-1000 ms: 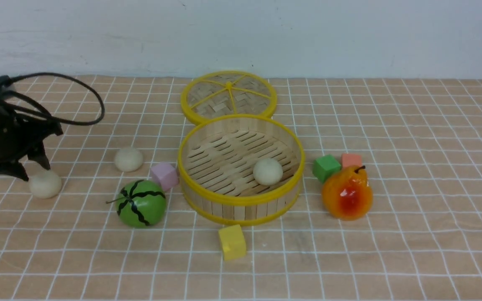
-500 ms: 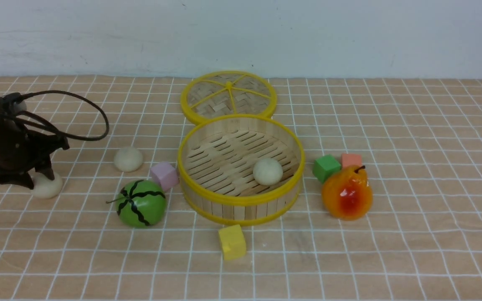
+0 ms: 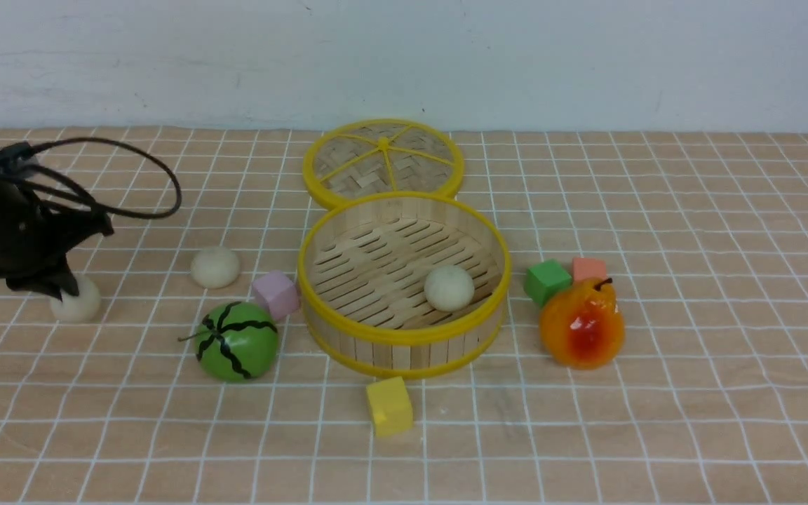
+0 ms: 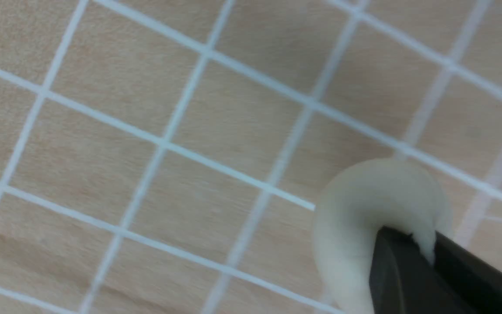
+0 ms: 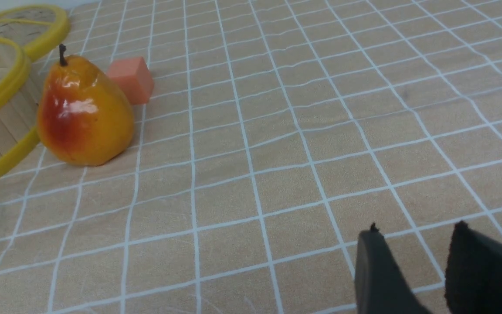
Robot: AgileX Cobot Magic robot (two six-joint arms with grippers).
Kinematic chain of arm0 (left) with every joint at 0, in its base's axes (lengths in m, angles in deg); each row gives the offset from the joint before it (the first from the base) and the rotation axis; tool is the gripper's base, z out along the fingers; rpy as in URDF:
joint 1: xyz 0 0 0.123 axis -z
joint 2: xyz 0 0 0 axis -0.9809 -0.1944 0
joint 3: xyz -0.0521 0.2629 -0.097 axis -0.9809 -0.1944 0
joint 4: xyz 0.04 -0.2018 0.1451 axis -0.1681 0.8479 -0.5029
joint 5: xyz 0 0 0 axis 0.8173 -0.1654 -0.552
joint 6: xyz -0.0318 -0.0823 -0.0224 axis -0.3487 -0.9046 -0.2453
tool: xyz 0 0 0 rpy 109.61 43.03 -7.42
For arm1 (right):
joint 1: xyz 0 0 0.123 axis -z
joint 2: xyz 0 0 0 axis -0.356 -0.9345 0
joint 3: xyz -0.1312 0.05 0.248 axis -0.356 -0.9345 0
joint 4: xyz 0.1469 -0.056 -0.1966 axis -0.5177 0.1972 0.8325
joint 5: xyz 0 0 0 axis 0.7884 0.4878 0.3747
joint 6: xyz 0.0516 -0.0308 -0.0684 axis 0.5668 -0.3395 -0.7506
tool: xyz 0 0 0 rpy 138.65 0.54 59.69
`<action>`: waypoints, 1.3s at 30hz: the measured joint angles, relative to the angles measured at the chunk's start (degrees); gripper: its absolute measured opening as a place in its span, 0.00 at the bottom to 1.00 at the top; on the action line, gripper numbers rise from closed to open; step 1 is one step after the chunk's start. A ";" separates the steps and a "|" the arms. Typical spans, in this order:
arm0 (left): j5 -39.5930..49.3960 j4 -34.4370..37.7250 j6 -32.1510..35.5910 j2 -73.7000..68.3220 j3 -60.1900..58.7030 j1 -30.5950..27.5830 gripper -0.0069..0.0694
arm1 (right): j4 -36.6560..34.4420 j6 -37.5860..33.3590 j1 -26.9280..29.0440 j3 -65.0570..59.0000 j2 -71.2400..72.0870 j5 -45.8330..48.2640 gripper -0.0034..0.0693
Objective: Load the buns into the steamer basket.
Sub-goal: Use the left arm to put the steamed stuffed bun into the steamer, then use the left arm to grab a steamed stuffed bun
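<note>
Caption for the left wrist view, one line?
Left gripper, jaws pinching the edge of a cream-white bun, gridded tablecloth behind.

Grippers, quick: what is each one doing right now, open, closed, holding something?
The left gripper is shut on a bun.
The right gripper is open, holding nothing.

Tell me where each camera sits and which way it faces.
Front view: between the arms, facing the wall over the steamer basket; left arm shows.
Left wrist view: on the left arm, looking down at the leftmost bun in the left pincer.
Right wrist view: low, facing the pear past the right pincer.
Front and right wrist share pear and steamer basket.
</note>
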 joint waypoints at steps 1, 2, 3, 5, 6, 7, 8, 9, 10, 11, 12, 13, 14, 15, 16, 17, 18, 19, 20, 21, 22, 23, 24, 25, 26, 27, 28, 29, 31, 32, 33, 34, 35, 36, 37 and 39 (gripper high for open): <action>1.16 1.48 1.25 1.35 1.27 0.68 0.08 | 0.00 0.00 0.00 0.00 0.00 0.00 0.38; 2.09 2.88 2.51 2.52 2.43 1.63 0.08 | 0.00 0.00 0.00 0.00 0.00 0.00 0.38; 2.82 3.81 3.30 3.40 3.42 2.64 0.08 | 0.00 0.00 0.00 0.00 0.00 0.00 0.38; 4.18 7.87 5.82 5.27 6.31 6.55 0.08 | 0.00 0.00 0.00 0.00 0.00 0.00 0.38; 4.31 8.78 6.36 5.67 7.30 8.29 0.08 | 0.00 0.00 0.00 0.00 0.00 0.00 0.38; 4.31 9.05 6.50 5.67 7.30 8.29 0.08 | 0.00 0.00 0.00 0.00 0.00 0.00 0.38; 4.36 10.60 7.23 5.79 9.16 11.71 0.08 | 0.00 0.00 0.00 0.00 0.00 0.00 0.38; 4.11 11.29 7.52 5.59 10.05 14.26 0.08 | 0.00 0.00 0.00 0.00 0.00 0.00 0.38; 3.80 11.72 7.67 5.19 10.69 16.76 0.08 | 0.00 0.00 0.00 0.00 0.00 0.00 0.38; 3.18 12.06 7.72 4.57 11.16 19.18 0.08 | 0.00 0.00 0.00 0.00 0.00 0.00 0.38; 2.23 12.22 7.72 3.75 11.43 21.86 0.08 | 0.00 0.00 0.00 0.00 0.00 0.00 0.38; 1.05 12.27 7.72 2.30 11.61 24.57 0.08 | 0.00 0.00 0.00 0.00 0.00 0.00 0.38; 0.87 12.27 7.72 2.08 11.61 24.57 0.08 | 0.00 0.00 0.00 0.00 0.00 0.00 0.38; 0.48 12.27 7.65 1.35 11.68 25.88 0.09 | 0.00 0.00 0.00 0.00 0.00 0.00 0.38; -0.14 12.27 7.19 -0.75 11.68 28.04 0.09 | 0.00 0.00 0.00 0.00 0.00 0.00 0.38; -0.38 12.21 6.21 -2.31 11.68 29.08 0.10 | 0.00 0.00 0.00 0.00 0.00 0.00 0.38; -0.55 11.99 4.93 -3.56 11.68 30.06 0.12 | 0.00 0.00 0.00 0.00 0.00 0.00 0.38; -0.56 11.81 4.73 -4.00 11.68 30.34 0.12 | 0.00 0.00 0.00 0.00 0.00 0.00 0.38; -1.01 11.09 2.97 -5.66 11.68 31.11 0.15 | 0.00 0.00 0.00 0.00 0.00 0.00 0.38; -1.23 10.66 2.17 -6.14 11.68 31.42 0.17 | 0.00 0.00 0.00 0.00 0.00 0.00 0.38; -1.55 10.27 1.31 -6.86 11.68 31.57 0.19 | 0.00 0.00 0.00 0.00 0.00 0.00 0.38; -1.62 10.23 1.31 -6.97 11.68 31.57 0.20 | 0.00 0.00 0.00 0.00 0.00 0.00 0.38; -1.87 9.83 0.23 -7.53 11.68 31.65 0.26 | 0.00 0.00 0.00 0.00 0.00 0.00 0.38; -1.93 9.57 -0.24 -7.65 11.68 31.65 0.30 | 0.00 0.00 0.00 0.00 0.00 0.00 0.38; -1.93 9.10 -0.56 -7.70 11.68 31.65 0.35 | 0.00 0.00 0.00 0.00 0.00 0.00 0.38; -1.93 8.83 -0.75 -7.70 11.68 31.65 0.42 | 0.00 0.00 0.00 0.00 0.00 0.00 0.38; -1.93 8.82 -0.81 -7.63 11.68 31.59 0.43 | 0.00 0.00 0.00 0.00 0.00 0.00 0.38; -1.87 8.57 -0.87 -7.46 11.68 31.59 0.51 | 0.00 0.00 0.00 0.00 0.00 0.00 0.38; -1.57 8.26 -0.87 -6.94 11.68 31.59 0.58 | 0.00 0.00 0.00 0.00 0.00 0.00 0.38; -0.49 7.28 -0.87 -6.24 12.18 31.59 0.65 | 0.00 0.00 0.00 0.00 0.00 0.00 0.38; 0.61 6.48 -0.87 -5.74 12.70 31.51 0.68 | 0.00 0.00 0.00 0.00 0.00 0.00 0.38; 1.88 5.01 -0.87 -5.22 13.61 31.46 0.70 | 0.00 0.00 0.00 0.00 0.00 0.00 0.38; 3.25 3.02 -0.87 -4.63 14.81 31.39 0.72 | 0.00 0.00 0.00 0.00 0.00 0.00 0.38; 3.25 2.56 -0.93 -4.63 15.07 31.33 0.72 | 0.00 0.00 0.00 0.00 0.00 0.00 0.38; 6.12 -1.80 -1.18 -3.59 17.58 30.83 0.74 | 0.00 0.00 0.00 0.00 0.00 0.00 0.38; 7.64 -4.47 -1.58 -3.28 18.90 30.42 0.75 | 0.00 0.00 0.00 0.00 0.00 0.00 0.38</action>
